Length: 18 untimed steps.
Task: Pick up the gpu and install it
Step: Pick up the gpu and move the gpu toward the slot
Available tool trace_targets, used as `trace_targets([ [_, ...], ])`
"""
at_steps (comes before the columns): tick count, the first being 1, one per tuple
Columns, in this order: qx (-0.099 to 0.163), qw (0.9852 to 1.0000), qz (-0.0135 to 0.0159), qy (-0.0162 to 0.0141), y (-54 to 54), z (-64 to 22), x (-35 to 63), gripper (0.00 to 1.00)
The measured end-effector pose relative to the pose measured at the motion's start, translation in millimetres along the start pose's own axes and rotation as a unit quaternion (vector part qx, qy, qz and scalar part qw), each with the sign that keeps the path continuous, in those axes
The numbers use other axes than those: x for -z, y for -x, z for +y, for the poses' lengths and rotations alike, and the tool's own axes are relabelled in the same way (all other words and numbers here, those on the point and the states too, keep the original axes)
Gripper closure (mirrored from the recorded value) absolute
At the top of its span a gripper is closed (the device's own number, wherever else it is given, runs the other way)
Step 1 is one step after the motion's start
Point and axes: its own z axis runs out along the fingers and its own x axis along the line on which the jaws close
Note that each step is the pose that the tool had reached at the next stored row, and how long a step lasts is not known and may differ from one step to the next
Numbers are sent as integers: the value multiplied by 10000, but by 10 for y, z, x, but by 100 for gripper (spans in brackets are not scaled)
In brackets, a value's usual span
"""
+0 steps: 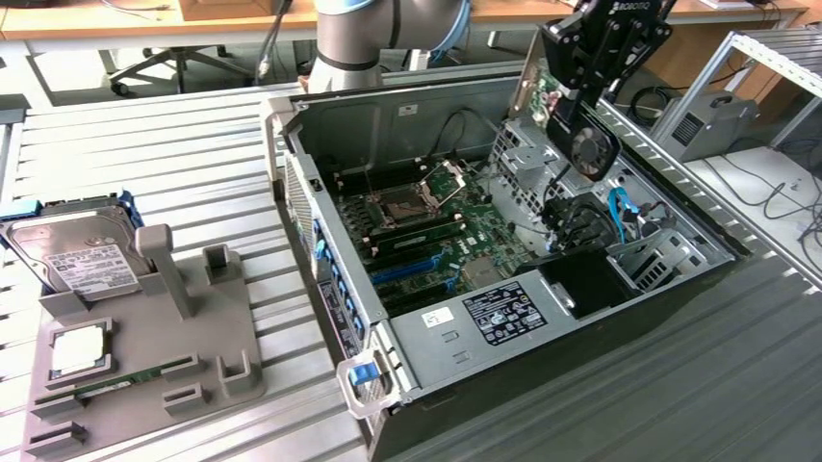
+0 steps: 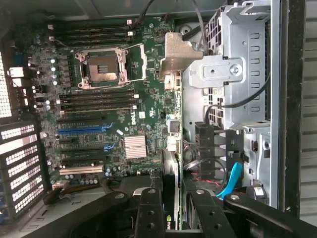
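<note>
One card is in your grip: the gripper's [image 1: 580, 96] jaws are clamped on the gpu [image 1: 591, 144], held on edge above the open computer case [image 1: 291, 164] — likely so its connector edge faces the motherboard's [image 1: 444, 231] expansion slots [image 2: 84, 130].

The gpu [image 1: 591, 142] carries a dull metal bracket [image 2: 179, 55]; the computer case [image 1: 444, 337] is matt grey metal.

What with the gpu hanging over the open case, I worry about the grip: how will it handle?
The gpu looks stiff: it hangs straight below the gripper, not sagging. Probably light for its size, being a slim board with one small fan. Its exposed board and fan seem fragile, and the metal bracket could catch on the case.
</note>
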Motion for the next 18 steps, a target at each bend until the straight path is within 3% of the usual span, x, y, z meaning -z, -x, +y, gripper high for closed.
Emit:
trace_targets([
  [18, 1, 10000, -3, -40, 295, 26, -13, 74],
])
